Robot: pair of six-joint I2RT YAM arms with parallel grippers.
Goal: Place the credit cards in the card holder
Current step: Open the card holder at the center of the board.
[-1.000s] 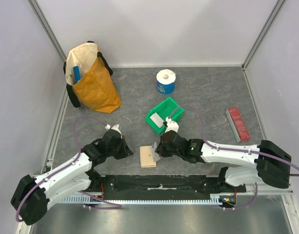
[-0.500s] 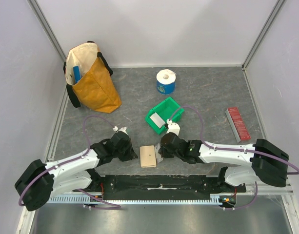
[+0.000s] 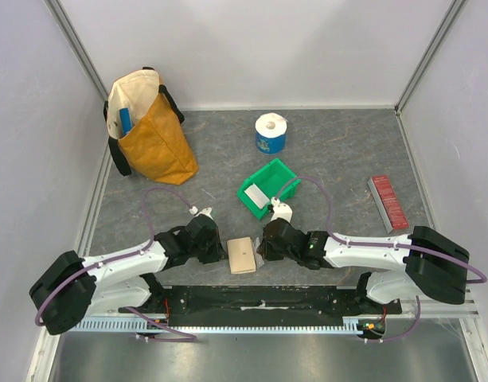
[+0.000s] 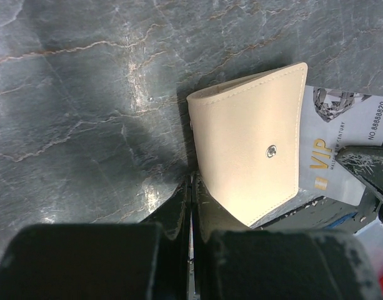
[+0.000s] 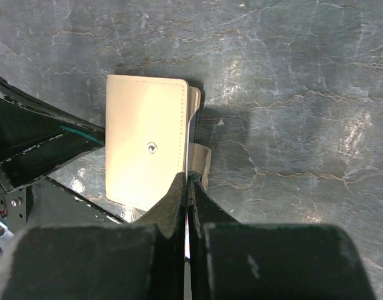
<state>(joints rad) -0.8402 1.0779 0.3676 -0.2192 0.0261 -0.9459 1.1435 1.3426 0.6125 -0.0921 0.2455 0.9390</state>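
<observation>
Right pincer (image 5: pixel 187 181): closed to a hairline slit, with a pale sliver clamped in it, judged to be the edge of the VIP card (image 4: pixel 341 140). Left pincer (image 4: pixel 191 187): closed pad to pad, nothing visible between the pads. Tips at the middle of the card holder's left edge; pressing or merely touching, not determinable.

Location of task items.
- Card holder: folded over, snap stud uppermost, closing tab (image 5: pixel 201 161) unfastened. Flat on the table (image 3: pixel 347 151) close to the near edge, between the two pincers.
- VIP card: protruding from under the holder's flap on the right-pincer side. Remainder inside a pocket or merely beneath, not determinable.
- Second pale card (image 3: pixel 255 196): lying in the green bin (image 3: pixel 282 170), just beyond the holder.
- Other cards: none identifiable.

Step in hand (judgement): insertion of the first card, with the holder braced from the opposite side. Not yet seated.

Next move (judgement):
1. Advance the right pincer toward the left one, keeping the card level with the pocket mouth.
2. Open the left pincer at the holder's edge.
3. Release only after burying most of the card's face.
4. Then fetch the card from the bin.

Arm pose. Both arms stretched low and inward from the bases, forearms near the table, wrists facing each other across the holder. Left wrist just left of the holder, right wrist just right of it, fingers roughly level with the tabletop.
</observation>
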